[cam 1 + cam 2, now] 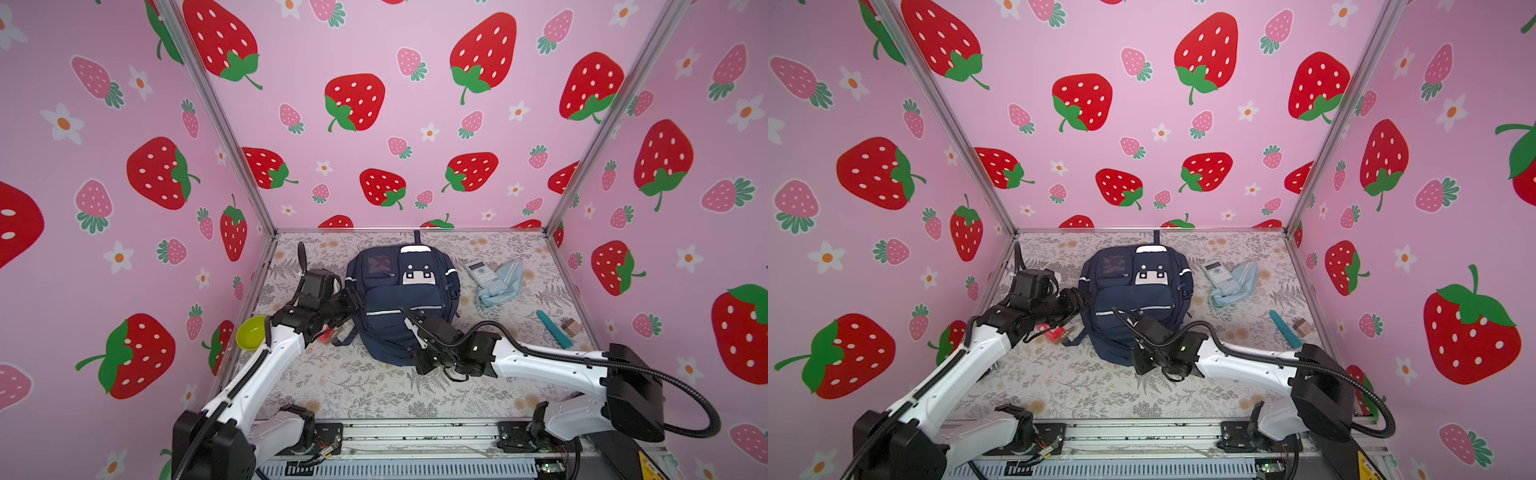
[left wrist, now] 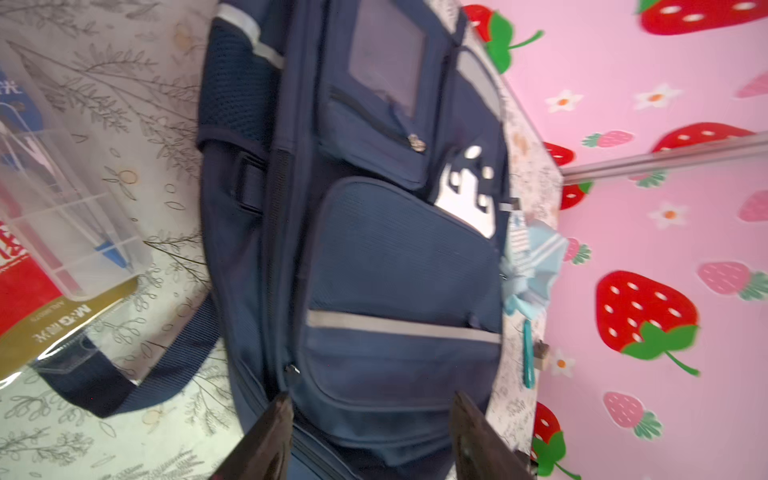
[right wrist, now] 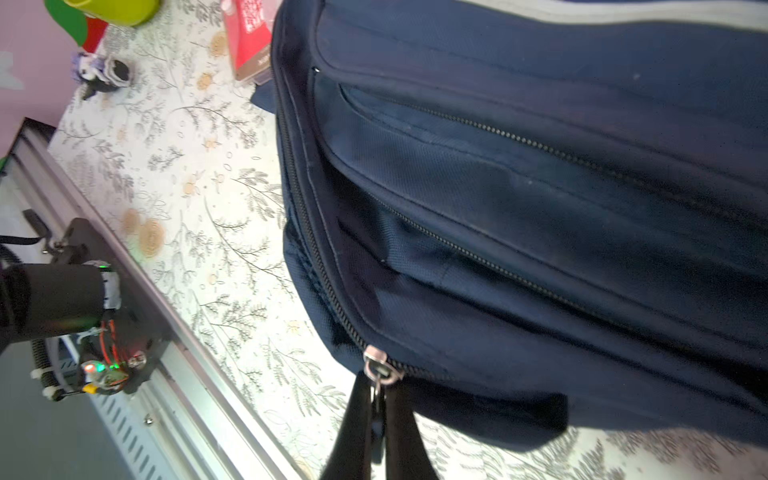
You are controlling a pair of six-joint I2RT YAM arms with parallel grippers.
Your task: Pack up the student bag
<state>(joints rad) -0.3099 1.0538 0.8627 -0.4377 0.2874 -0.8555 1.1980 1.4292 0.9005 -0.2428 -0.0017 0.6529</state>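
**Bag zip: right fingers on the pull, left fingers open**

The student bag (image 1: 405,303) lay flat on its back in the middle of the worktop. Its top loop pointed to the back edge and its bottom end to the front edge. Every zip I could see looked shut.

Right gripper (image 3: 377,388): fingers closed, pinching the metal zip pull (image 3: 379,368) at the bag's bottom end, the end nearest the front edge.

Left gripper (image 2: 372,401): fingers stood well apart at the bag's left side, holding nothing. I could not tell whether they touched the fabric.

Loose items lay outside the bag:
- a calculator (image 1: 484,274) touching a light-blue cloth (image 1: 505,286), toward the back right corner
- a teal stick (image 1: 552,328) and a small brown block (image 1: 570,326), by the right edge
- a red box of pens (image 1: 328,334), just beside the bag's left side
- a yellow-green bowl (image 1: 250,332), at the left edge

Judgement: the step in hand was opening a compartment, and the packing itself had not begun. The next move called for drawing the pull along the curve of its track rather than straight off it, so the pinch would not slip. The bag was soft and unanchored. I expected it to slide with the pull unless the left fingers first closed on the side fabric or pressed down.
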